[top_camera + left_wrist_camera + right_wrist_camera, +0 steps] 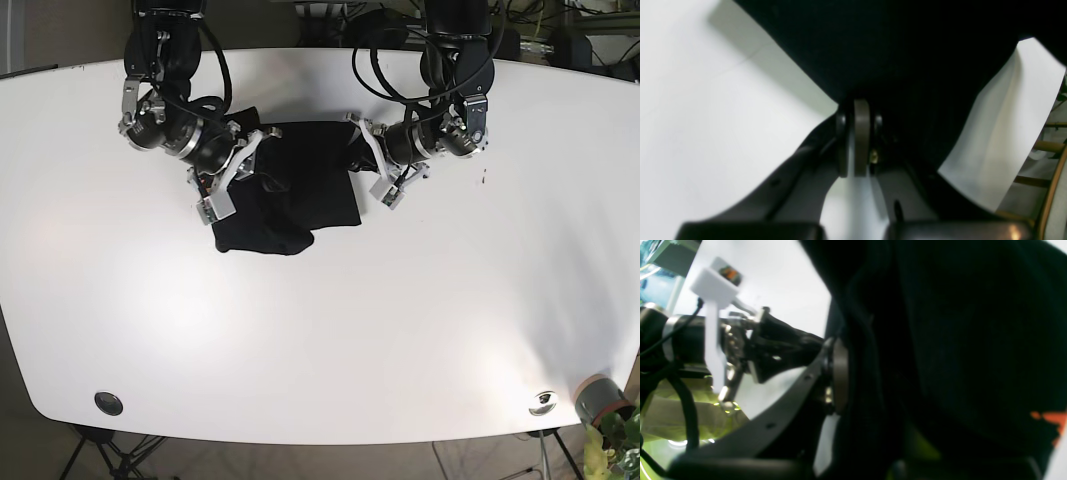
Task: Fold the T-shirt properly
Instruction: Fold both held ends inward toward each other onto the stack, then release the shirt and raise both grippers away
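The black T-shirt (290, 195) lies bunched on the white table (320, 330), between my two grippers. My left gripper (362, 150) is at the shirt's right edge. In the left wrist view its fingers (862, 140) are pressed together under the black cloth (893, 60), shut on its edge. My right gripper (250, 160) is at the shirt's upper left. In the right wrist view one pad (840, 373) shows against a thick fold of the shirt (940, 340), which hides the other finger. An orange print (1050, 420) shows on the cloth.
A grey pot with a plant (600, 402) stands at the table's front right corner. A black disc (108, 403) and a silver disc (543, 402) sit near the front edge. A wooden chair frame (1047, 146) shows past the table's edge.
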{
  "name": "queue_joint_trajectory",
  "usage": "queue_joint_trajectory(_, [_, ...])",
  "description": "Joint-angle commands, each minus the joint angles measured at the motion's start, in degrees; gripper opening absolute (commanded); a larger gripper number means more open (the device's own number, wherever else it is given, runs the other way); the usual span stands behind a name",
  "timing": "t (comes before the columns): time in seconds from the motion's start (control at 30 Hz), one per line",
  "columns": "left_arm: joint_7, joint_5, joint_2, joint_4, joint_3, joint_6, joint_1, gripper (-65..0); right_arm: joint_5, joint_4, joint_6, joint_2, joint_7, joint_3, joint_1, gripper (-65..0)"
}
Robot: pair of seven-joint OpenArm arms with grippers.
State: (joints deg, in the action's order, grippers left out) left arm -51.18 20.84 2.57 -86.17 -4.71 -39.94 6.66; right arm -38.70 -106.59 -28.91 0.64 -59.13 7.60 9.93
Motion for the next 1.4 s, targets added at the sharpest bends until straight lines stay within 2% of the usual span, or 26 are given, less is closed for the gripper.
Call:
queue_joint_trajectory(0.0, [-1.2, -0.9, 0.0, -0.2, 0.0, 0.1, -0.3, -63.9, -0.6, 2.4, -0.41, -0.2, 4.1, -2.6, -1.9, -62.8])
queue_joint_trajectory(0.23, [-1.2, -0.9, 0.0, -0.3, 0.0, -0.1, -0.3, -63.9, -0.1, 7.1, -0.32, -0.5, 7.0, -6.5, -3.6, -62.5])
queue_joint_trajectory(0.4, [-1.2, -0.9, -0.2, -0.3, -0.1, -0.1, -0.3, -63.9, 0.0, 9.9, -0.24, -1.4, 9.5, -6.8, -4.4, -61.0])
queue_joint_trajectory(0.47, [-1.2, -0.9, -0.2, -0.3, -0.1, -0.1, -0.3, -63.9, 0.0, 10.8, 0.99, -1.4, 9.9, -6.9, -5.3, -55.5])
queue_joint_trajectory(0.57, [-1.2, -0.9, -0.2, -0.2, -0.1, -0.1, -0.2, -63.9, 0.0, 11.3, 4.86, -1.4, 10.5, -6.9, -5.7, -40.6])
queue_joint_trajectory(0.67, [-1.2, -0.9, -0.2, -0.2, -0.1, -0.1, -0.2, -63.9, -0.1, 11.1, 7.68, -1.4, 11.5, -7.0, -5.8, -29.0])
queue_joint_trajectory(0.73, [-1.2, -0.9, -0.2, -0.2, -0.1, -0.1, -0.3, -63.9, -0.1, 10.8, 8.29, -1.4, 11.4, -7.0, -5.8, -26.5])
queue_joint_trajectory(0.87, [-1.2, -0.8, -0.2, -0.3, -0.1, -0.1, -0.3, -63.9, -0.1, 7.9, 8.55, -0.9, 11.3, -7.6, -5.4, -25.0])
queue_joint_trajectory(1.0, [-1.2, -0.8, -0.2, -0.6, -0.1, -0.1, -0.3, -63.9, -0.7, 1.4, 8.55, 1.9, 11.3, -7.8, -2.5, -25.5])
queue_joint_trajectory(1.07, [-1.2, -0.8, -0.2, -0.6, -0.1, -0.1, -0.5, -63.9, -0.7, -2.0, 8.55, 2.1, 11.3, -7.7, -1.3, -25.5])
queue_joint_trajectory(1.2, [-1.2, -0.8, -0.2, -0.6, -0.1, -0.1, -1.4, -63.9, -0.7, -6.0, 8.20, 2.9, 11.3, -5.5, 1.5, -25.5])
queue_joint_trajectory(1.37, [-1.2, -0.7, -0.2, -3.2, -0.1, -0.1, -1.5, -63.9, -0.6, -5.7, 7.94, 3.5, 11.3, -2.7, 4.0, -25.7])
